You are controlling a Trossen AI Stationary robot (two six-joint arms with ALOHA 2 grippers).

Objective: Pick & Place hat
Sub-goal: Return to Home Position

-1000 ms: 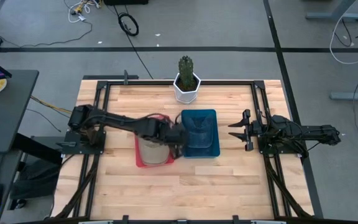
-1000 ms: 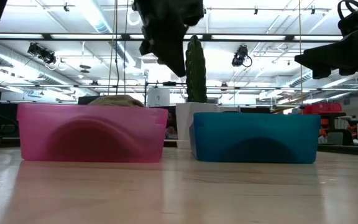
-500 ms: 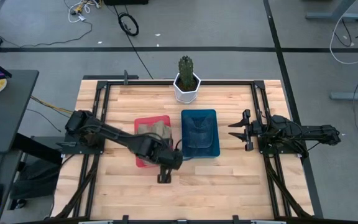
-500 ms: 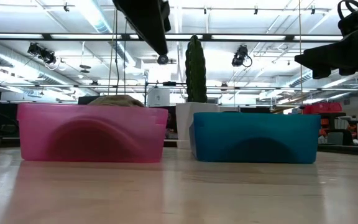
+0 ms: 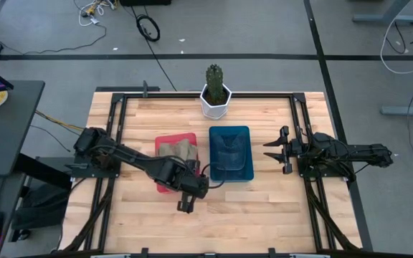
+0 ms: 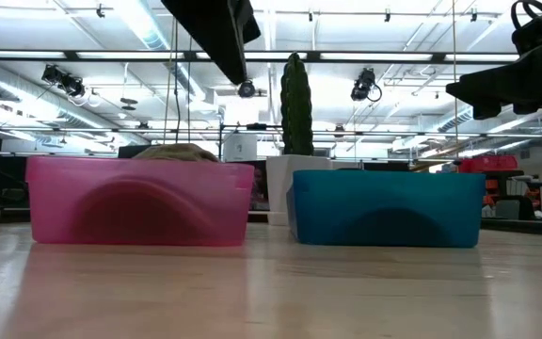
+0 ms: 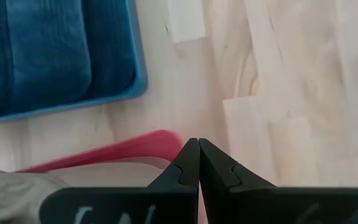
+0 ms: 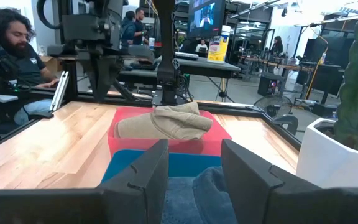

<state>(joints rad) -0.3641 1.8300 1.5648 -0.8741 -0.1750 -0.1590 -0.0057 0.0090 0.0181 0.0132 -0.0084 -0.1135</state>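
Now left gripper (image 5: pixel 184 206) clenched empty over open worktop (image 5: pixel 264 208).
It hangs past red bin's (image 5: pixel 185 135) near edge; right gripper (image 5: pixel 272 150) waits released, right of blue bin (image 5: pixel 230 128).

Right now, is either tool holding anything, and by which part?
Nothing is held. Left tool shut and empty near the red bin; right tool open, empty.

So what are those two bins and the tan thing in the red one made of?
The red bin and blue bin look like translucent, glossy plastic: light shows through their walls. The tan thing looks like soft cloth, since it lies folded and creased.
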